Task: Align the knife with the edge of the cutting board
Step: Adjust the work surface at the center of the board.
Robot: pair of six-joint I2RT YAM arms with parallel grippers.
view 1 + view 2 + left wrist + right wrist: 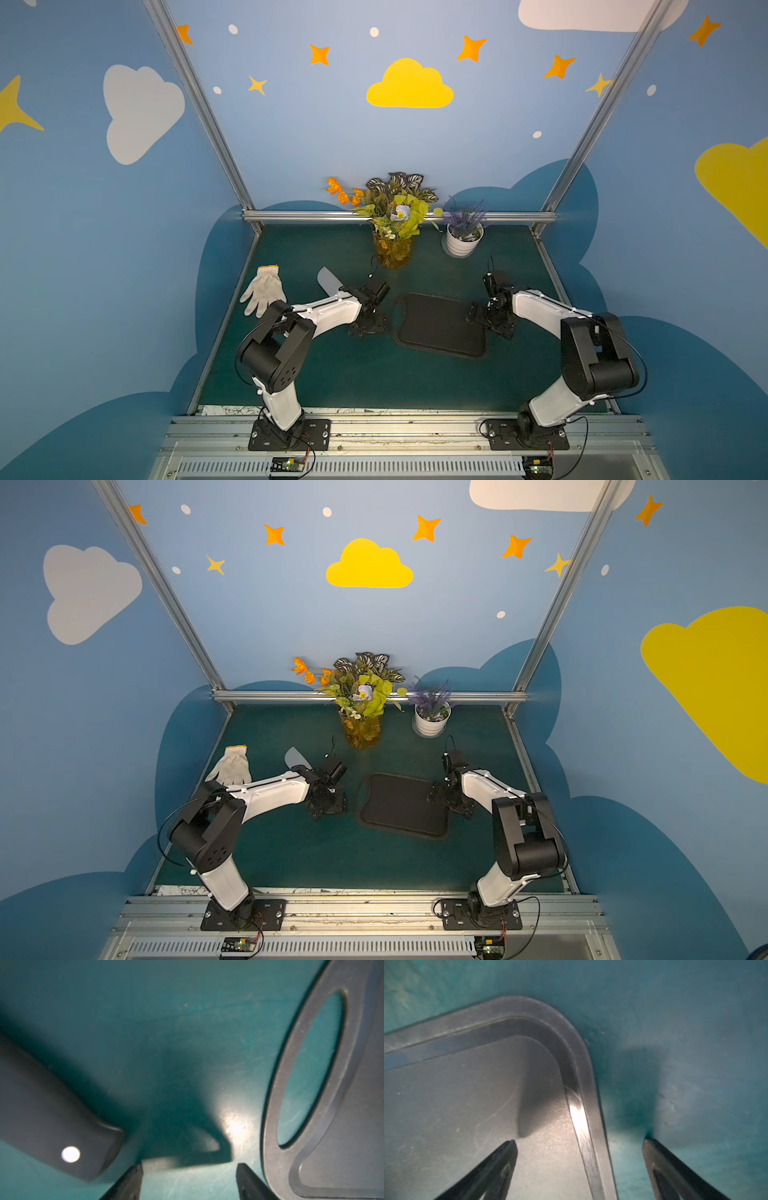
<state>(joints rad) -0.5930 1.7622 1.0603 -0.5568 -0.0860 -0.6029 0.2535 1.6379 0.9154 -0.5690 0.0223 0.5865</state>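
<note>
– Starting at the near side, how is the cutting board (pixel 440 328) found?
– It is laid flat on the green mat (pixel 332 382), with its slot end turned toward the left arm. The opposite corner is straddled by the right gripper (pixel 579 1146). The jaws are spread wide, one finger over the board and one over the mat, and nothing is clamped.
– And the left gripper (pixel 190 1169)?
– It is lowered to the mat just beside the slot end. The jaws are parted, only bare mat is seen between them, and nothing is held.
– Where is the knife (pixel 52 1118)?
– Its black handle is seen beside the left fingers, apart from the board and slanted to its edge. The blade (pixel 327 280) is pointed farther back, near a white glove (pixel 264 289).
– What is left?
– Alignment is judged unfinished: the knife must yet be turned and brought along the board's edge.
</note>
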